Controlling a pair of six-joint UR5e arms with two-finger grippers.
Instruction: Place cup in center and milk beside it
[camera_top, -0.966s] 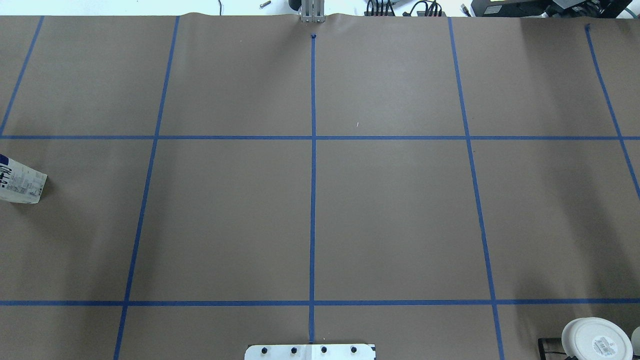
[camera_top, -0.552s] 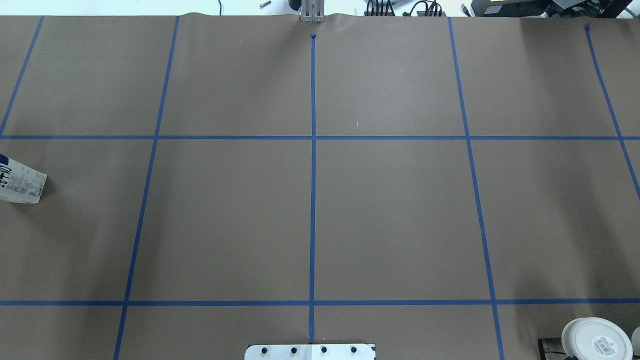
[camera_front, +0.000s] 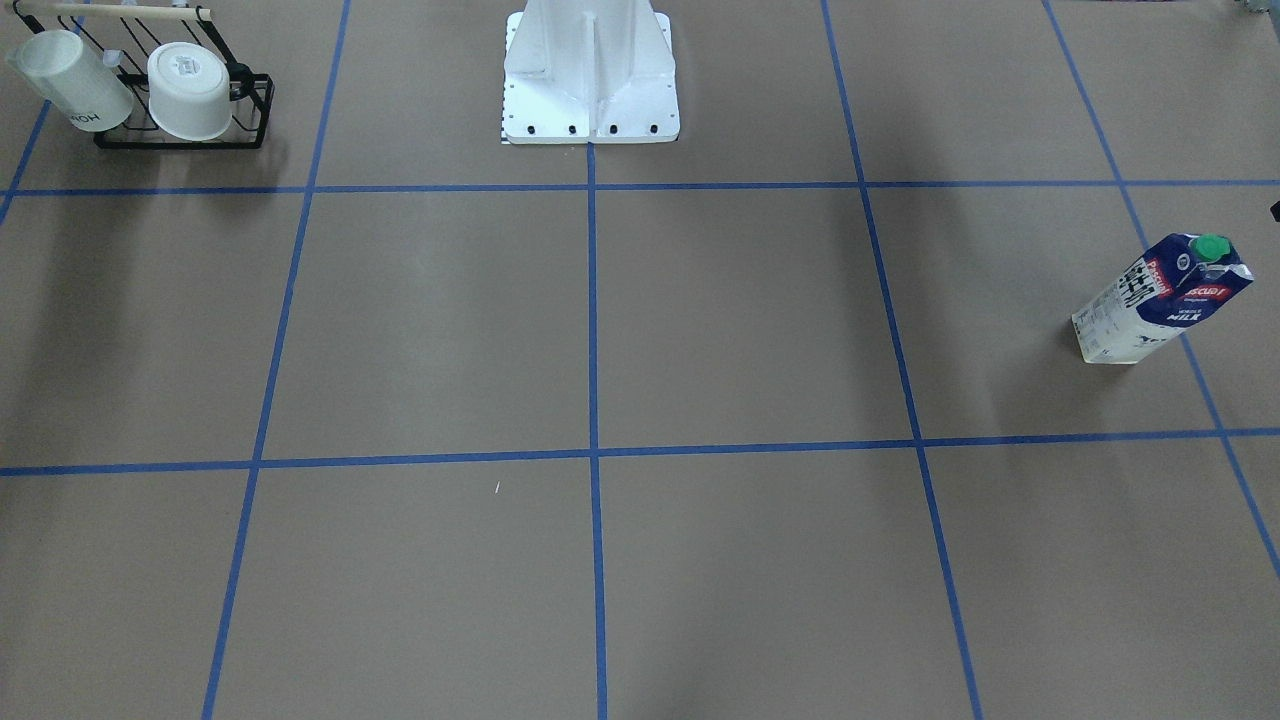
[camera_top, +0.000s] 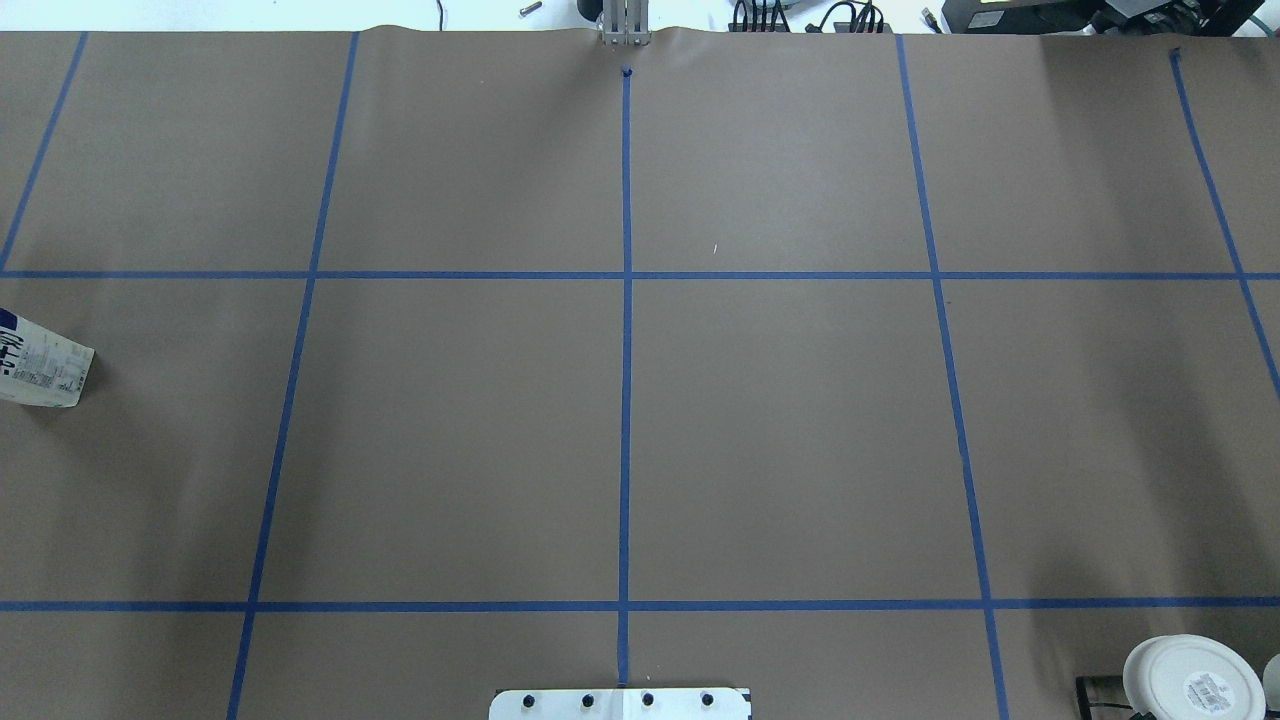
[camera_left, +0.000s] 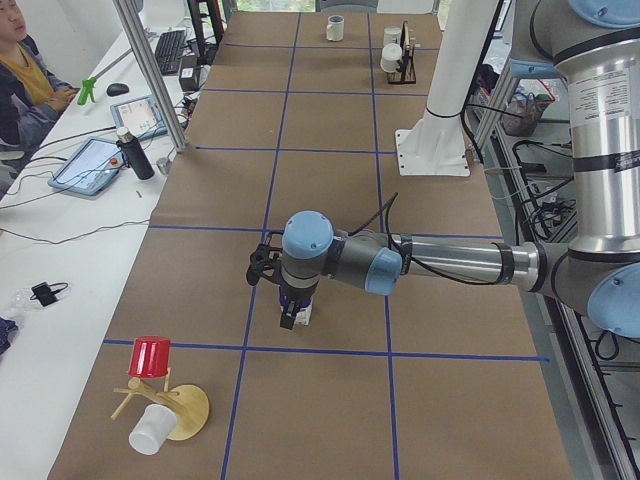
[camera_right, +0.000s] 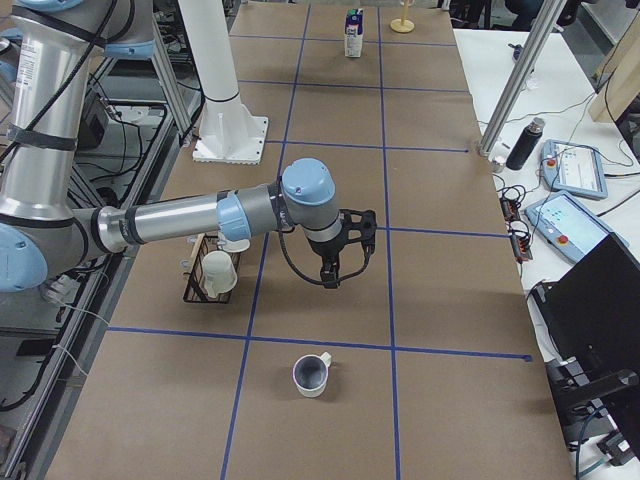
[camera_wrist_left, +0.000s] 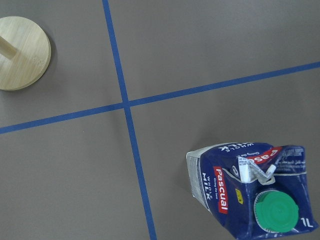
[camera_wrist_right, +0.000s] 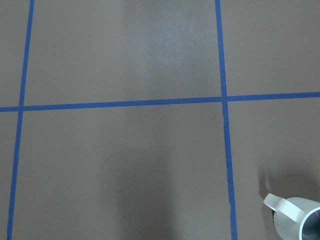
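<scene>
The milk carton (camera_front: 1165, 300) stands upright near the table's end on my left side; it also shows at the overhead view's left edge (camera_top: 40, 360) and in the left wrist view (camera_wrist_left: 255, 192). My left gripper (camera_left: 288, 298) hangs near it, apart from it; I cannot tell if it is open. The cup (camera_right: 311, 375), white with a dark inside, stands upright at the opposite end and shows in the right wrist view's corner (camera_wrist_right: 295, 220). My right gripper (camera_right: 330, 278) hovers short of it; I cannot tell its state. The center crossing (camera_top: 626, 275) is bare.
A black wire rack (camera_front: 180, 135) with two other white mugs stands near my base on the right side. A wooden stand (camera_left: 160, 400) with a red and a white cup is at the left end. My base pedestal (camera_front: 590, 70) is at the table's edge.
</scene>
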